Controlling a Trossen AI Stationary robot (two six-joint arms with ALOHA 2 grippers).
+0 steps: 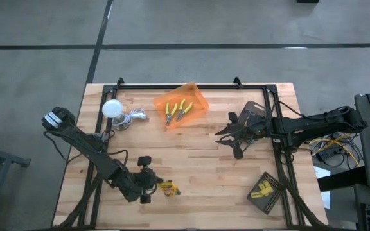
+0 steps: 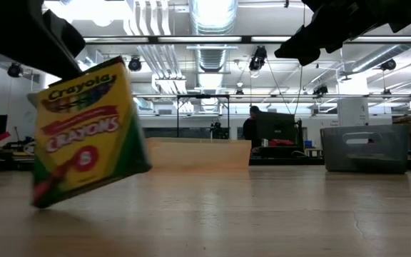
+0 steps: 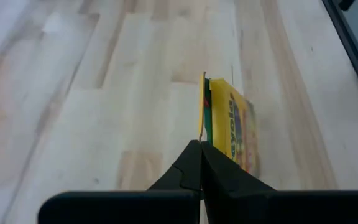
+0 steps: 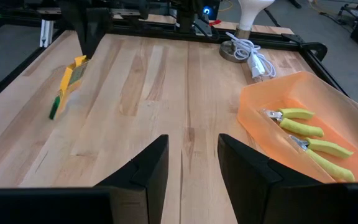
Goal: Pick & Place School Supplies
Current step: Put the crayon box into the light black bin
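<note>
Butcher-block table (image 1: 204, 160) under ceiling ducts; left pincer (image 1: 154, 187) pinches crayon box (image 1: 168, 188), right pincer (image 1: 235, 142) half-wide.

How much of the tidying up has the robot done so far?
Done: two yellow-handled pliers lie in the orange bin. In hand: the left gripper pinches a crayon box by its edge, tilted over the table. Left: yellow items on the dark tray near the table's corner. The right gripper hangs open, empty.

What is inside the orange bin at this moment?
Inside the translucent orange bin lie two yellow-handled pliers, side by side. The bin's near wall hides part of the floor in the right wrist view, but the high view shows nothing else inside.
</note>
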